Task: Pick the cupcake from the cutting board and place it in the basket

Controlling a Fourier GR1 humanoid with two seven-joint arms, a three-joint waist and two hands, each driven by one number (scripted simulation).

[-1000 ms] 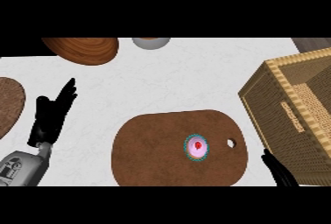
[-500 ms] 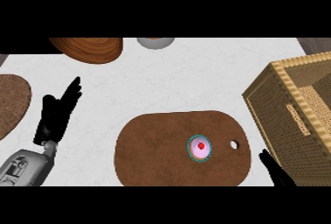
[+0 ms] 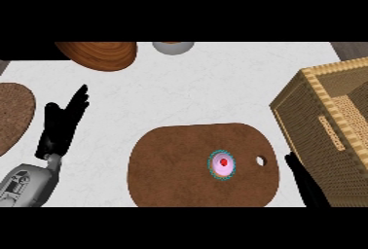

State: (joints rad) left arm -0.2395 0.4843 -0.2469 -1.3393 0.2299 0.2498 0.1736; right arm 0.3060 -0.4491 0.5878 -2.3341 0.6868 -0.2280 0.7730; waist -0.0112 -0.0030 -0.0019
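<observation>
The cupcake (image 3: 222, 165) sits upright on the cutting board (image 3: 173, 165), toward the board's right end and just left of the small hanging hole there. Seen from above it shows as a pink round of frosting with a red dot in the middle and a teal wrapper rim around it. Nothing touches it, so the pick has not yet begun.

The board lies flat on the white counter (image 3: 215, 87), its rounded right end close to the basket (image 3: 330, 121). That woven basket stands at the right edge of the view with its open mouth facing up, so the carry from board to basket looks short, though the cupcake would have to clear the tall near wall.

The right robot hand (image 3: 305, 182) shows in the gap between the board's right end and the basket, only dark fingers rising from the lower edge; whether they are spread or curled I cannot tell. It is the nearer hand to the cupcake and probably the one meant to take it.

The left robot hand (image 3: 63, 124) is well apart at the left, fingers straight and pointing up, holding nothing; it looks parked out of the way.

Further out, a round brown mat (image 3: 10, 116) lies at the left edge, a wooden bowl (image 3: 97, 53) at the top, and a grey object (image 3: 173, 47) beside it.
</observation>
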